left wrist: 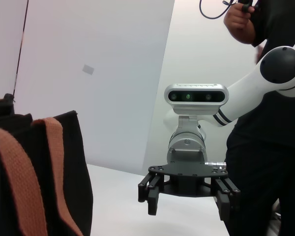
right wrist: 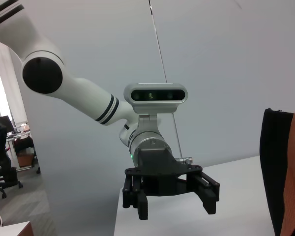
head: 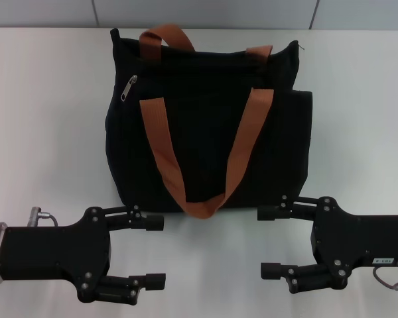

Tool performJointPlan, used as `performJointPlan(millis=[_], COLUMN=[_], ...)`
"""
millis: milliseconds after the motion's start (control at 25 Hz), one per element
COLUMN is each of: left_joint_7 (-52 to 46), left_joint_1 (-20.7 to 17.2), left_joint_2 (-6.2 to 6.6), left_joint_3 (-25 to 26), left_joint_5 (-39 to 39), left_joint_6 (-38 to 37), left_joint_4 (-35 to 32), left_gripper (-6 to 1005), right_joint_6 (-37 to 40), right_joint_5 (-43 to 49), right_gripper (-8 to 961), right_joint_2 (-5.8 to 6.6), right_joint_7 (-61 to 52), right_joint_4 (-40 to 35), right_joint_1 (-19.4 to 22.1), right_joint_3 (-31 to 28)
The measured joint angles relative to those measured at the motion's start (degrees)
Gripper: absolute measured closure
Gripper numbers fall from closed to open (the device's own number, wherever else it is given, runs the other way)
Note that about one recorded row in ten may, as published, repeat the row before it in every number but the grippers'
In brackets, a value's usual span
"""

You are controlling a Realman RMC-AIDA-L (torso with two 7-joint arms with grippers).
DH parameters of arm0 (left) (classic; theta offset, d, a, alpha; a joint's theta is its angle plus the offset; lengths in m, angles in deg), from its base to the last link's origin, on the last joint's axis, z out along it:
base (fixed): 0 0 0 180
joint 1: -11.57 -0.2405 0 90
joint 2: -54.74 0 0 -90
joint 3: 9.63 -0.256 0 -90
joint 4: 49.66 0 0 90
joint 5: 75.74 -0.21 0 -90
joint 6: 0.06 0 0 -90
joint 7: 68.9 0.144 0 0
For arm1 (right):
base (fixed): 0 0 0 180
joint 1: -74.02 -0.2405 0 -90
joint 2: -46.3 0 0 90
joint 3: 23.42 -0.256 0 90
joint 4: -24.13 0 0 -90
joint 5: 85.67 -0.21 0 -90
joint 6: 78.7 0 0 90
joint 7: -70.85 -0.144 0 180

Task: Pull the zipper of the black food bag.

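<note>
While the boxy black fabric food bag lies on the white table, small silver zipper near its top-left corner, left end effector and right end effector sit released just below it.

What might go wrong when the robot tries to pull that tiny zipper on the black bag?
1. The zipper is tiny and lies flat on the black food bag, so an open gripper might pinch fabric or miss it.
2. Neither the left gripper nor the right gripper holds the bag, so it may slide on the table instead of unzipping.
3. The orange strap handles hang loose and might snag a finger.
</note>
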Motion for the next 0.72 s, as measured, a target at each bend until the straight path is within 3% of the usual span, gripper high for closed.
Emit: performJointPlan(millis=[720], left_joint_7=[0.00], left_joint_1=[-0.18], left_joint_2=[0.00], left_joint_3=[0.00], left_joint_5=[0.00], left_joint_6=[-0.09], left_joint_4=[0.00], left_gripper=[188], right_joint_6=[-0.03], right_joint_5=[0.00], right_gripper=[126], right_joint_2=[0.01], right_joint_7=[0.00], right_joint_4=[0.11], right_joint_1=[0.00], right_joint_3=[0.00])
